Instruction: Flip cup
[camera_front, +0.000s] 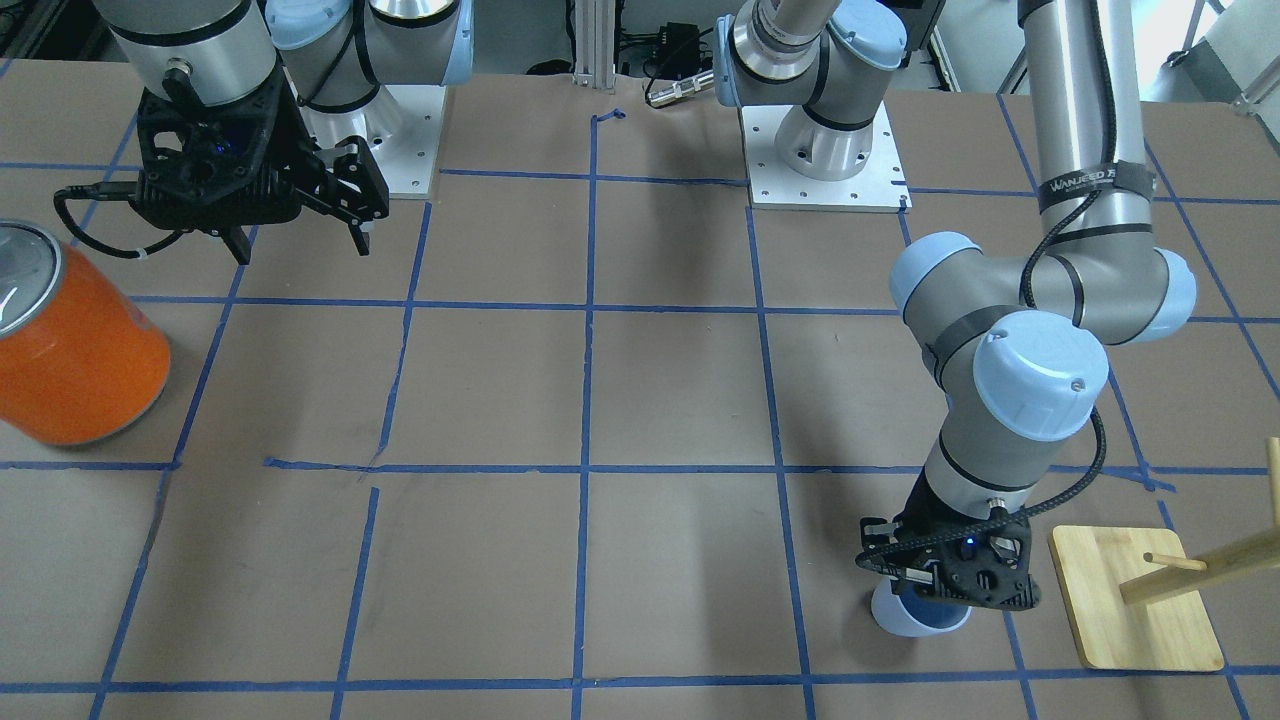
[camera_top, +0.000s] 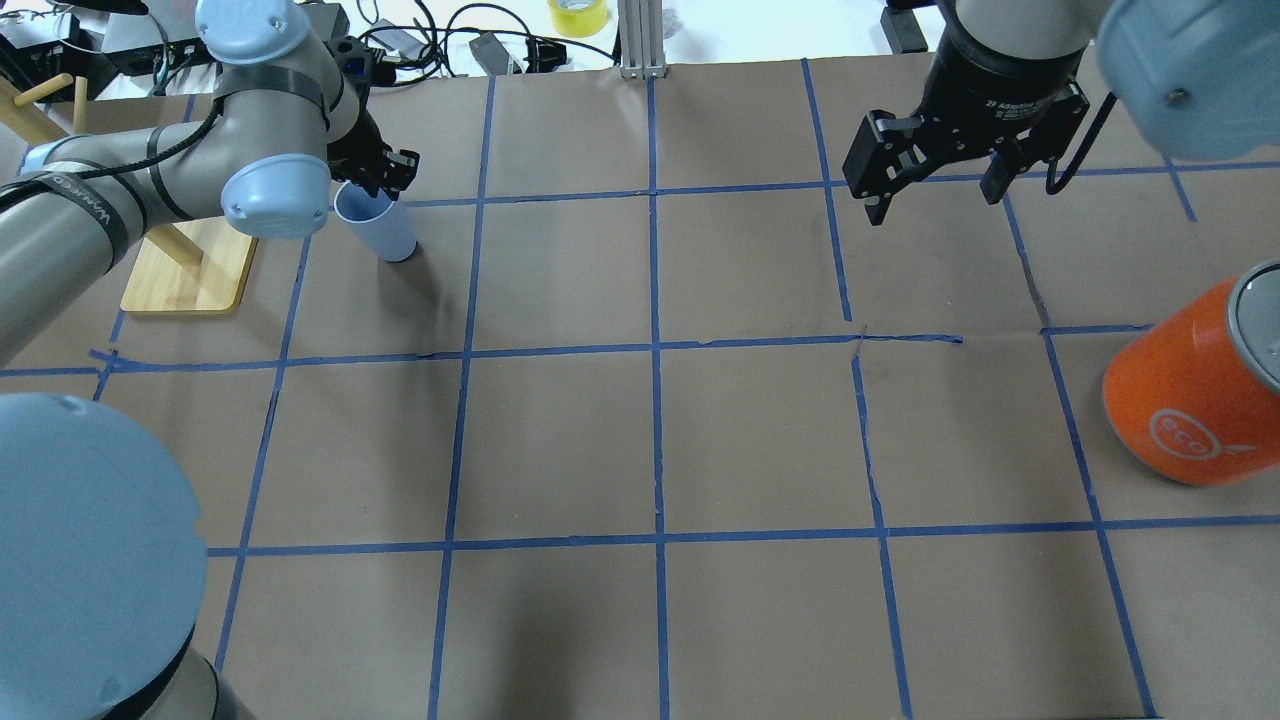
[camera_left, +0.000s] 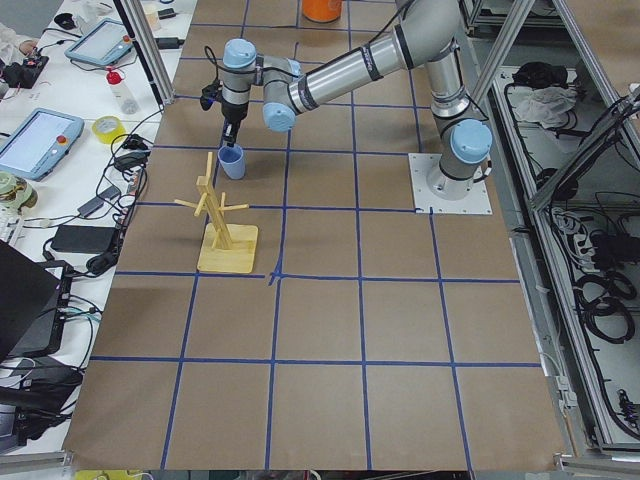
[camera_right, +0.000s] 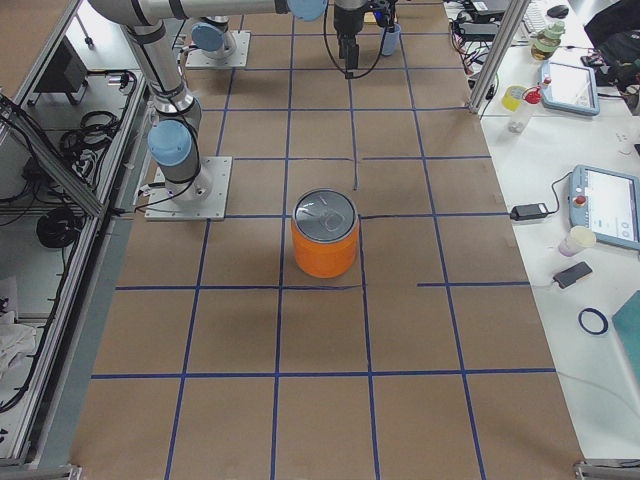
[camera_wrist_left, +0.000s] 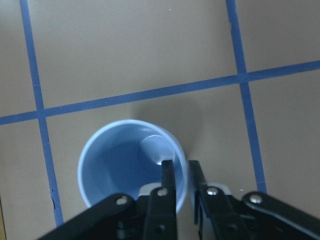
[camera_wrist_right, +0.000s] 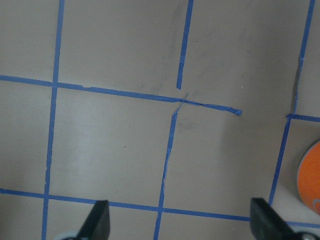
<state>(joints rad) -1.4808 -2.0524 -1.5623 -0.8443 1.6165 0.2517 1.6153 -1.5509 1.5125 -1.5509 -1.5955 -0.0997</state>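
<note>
1. Left fingers (camera_wrist_left: 168, 180) nipped tight on the pale blue cup (camera_wrist_left: 125, 162) at its rim, one inside, one outside
2. It stands mouth-up on the worktop (camera_top: 650, 440), near the wooden peg stand (camera_top: 185, 275)
3. Right fingers (camera_wrist_right: 100, 220) spread wide, holding nothing

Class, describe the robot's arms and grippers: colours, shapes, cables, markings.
The left arm and right arm are silver-grey tubes with pale blue joint caps. The left carries a black braided cable and a black strap lettered in white. The left gripper and right gripper are black, two-fingered.
</note>
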